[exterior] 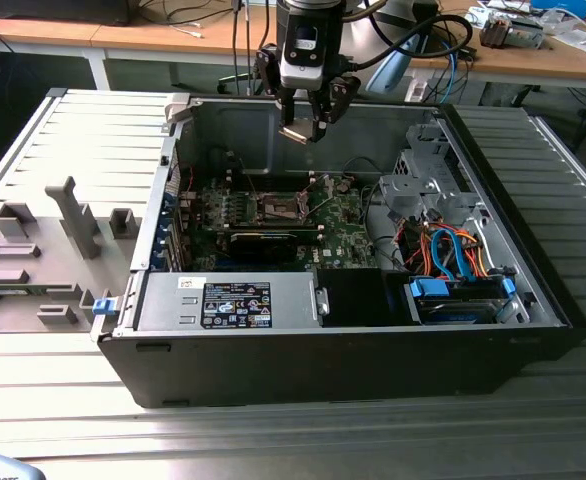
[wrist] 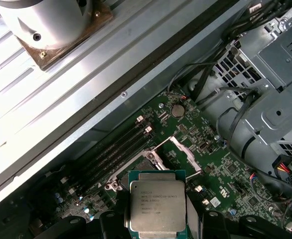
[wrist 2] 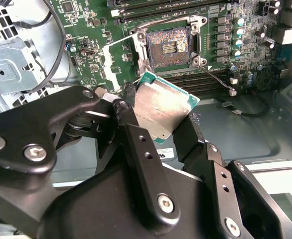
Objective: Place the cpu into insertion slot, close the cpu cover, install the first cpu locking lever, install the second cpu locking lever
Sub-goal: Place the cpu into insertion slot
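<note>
My gripper (exterior: 301, 125) hangs above the open computer case, shut on the cpu (exterior: 296, 133), a flat square chip with a silvery top. In both wrist views the black fingers (wrist 2: 128, 112) clamp two opposite edges of the cpu (wrist 2: 161, 107) (wrist: 157, 206). Well below it, the insertion slot (wrist 2: 170, 46) lies bare on the green board, its brownish contact field showing. The slot (exterior: 278, 208) sits near the board's middle in the exterior view. The cpu cover (wrist: 182, 152) stands swung up beside the slot (wrist: 148, 160), a thin metal frame with a square window.
A long black card (exterior: 263, 240) lies across the board just in front of the slot. Narrow memory slots (wrist: 113, 149) run beside it. A drive cage (exterior: 423, 185) with coloured cables (exterior: 453, 255) fills the case's right in the exterior view. The case's walls (exterior: 243, 125) ring the board.
</note>
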Robot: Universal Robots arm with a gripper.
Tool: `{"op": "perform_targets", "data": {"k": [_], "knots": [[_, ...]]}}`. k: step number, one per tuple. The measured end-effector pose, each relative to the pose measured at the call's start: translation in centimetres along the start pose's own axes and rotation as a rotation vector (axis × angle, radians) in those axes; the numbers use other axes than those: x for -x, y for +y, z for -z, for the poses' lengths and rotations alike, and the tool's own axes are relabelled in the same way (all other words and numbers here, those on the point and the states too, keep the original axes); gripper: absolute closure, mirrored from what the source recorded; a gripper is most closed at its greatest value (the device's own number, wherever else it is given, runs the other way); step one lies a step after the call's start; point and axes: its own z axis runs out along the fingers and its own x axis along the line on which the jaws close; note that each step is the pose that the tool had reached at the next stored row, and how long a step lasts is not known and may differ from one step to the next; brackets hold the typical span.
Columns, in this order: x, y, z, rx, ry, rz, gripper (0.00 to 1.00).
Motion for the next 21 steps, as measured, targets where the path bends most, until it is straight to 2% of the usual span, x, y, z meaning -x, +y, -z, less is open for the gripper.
{"op": "perform_targets", "data": {"k": [21], "knots": [[0.00,0.00,0.00,0.0001,-0.0008,-0.010,0.45]]}}
